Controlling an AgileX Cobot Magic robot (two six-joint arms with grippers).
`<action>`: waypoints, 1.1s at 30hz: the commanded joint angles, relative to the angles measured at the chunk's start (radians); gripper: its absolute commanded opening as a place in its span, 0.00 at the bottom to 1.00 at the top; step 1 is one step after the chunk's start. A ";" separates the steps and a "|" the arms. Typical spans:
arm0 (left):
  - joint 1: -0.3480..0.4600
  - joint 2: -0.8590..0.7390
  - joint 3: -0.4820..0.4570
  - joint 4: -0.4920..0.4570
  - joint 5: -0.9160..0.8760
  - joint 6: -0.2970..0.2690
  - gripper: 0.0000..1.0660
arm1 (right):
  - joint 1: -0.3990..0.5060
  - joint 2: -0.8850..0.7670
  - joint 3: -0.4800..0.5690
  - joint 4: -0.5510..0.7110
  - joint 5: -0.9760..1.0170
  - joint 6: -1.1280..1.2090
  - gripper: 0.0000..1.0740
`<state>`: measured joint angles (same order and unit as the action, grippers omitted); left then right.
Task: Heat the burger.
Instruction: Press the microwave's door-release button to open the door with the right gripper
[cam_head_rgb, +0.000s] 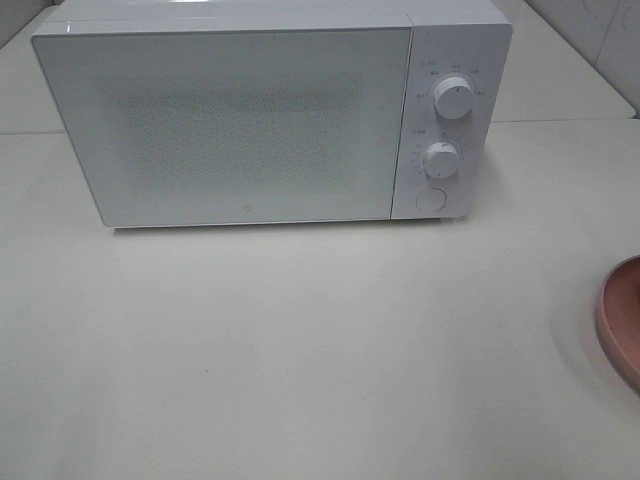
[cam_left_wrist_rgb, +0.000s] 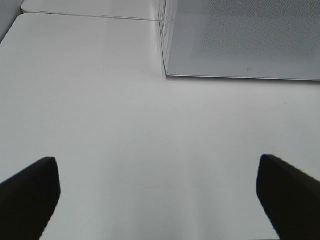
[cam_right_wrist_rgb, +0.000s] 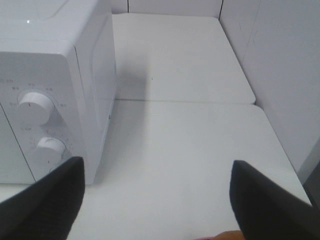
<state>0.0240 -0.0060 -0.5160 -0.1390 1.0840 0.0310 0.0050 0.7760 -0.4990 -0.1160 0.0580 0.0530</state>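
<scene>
Burger: whereabouts cannot be told. Only an orange-brown sliver (cam_right_wrist_rgb: 225, 236) shows at the very edge of the right wrist view. It lies close in between the right jaws, and whether it is bun or plate cannot be told.

Right gripper (cam_right_wrist_rgb: 157, 161): black fingers, jaws wide apart, holding nothing, white table (cam_head_rgb: 300, 350) between them.

Left gripper (cam_left_wrist_rgb: 156, 160): black fingers, jaws wide, holding nothing, over bare tabletop.

White box-shaped microwave oven (cam_head_rgb: 240, 120): door closed, speckled glass front. It stands ahead of both pairs of jaws, with its corner beyond the left jaws and its control panel ahead of the right jaws on their inner side.

Two round white knobs (cam_head_rgb: 455, 98), one above the other; round white button (cam_head_rgb: 431, 200) beneath.

Round pink plate (cam_head_rgb: 622, 320): at the table's right edge, partly seen.
</scene>
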 joint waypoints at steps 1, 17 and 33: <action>-0.005 -0.014 0.001 -0.004 -0.017 -0.006 0.94 | -0.003 0.031 0.065 -0.010 -0.168 0.000 0.71; -0.005 -0.014 0.001 -0.004 -0.017 -0.006 0.94 | 0.051 0.254 0.143 -0.002 -0.450 -0.011 0.70; -0.005 -0.014 0.001 -0.004 -0.017 -0.006 0.94 | 0.298 0.519 0.142 0.310 -0.614 -0.232 0.69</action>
<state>0.0240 -0.0060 -0.5160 -0.1400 1.0840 0.0310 0.3000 1.2960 -0.3570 0.1830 -0.5350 -0.1540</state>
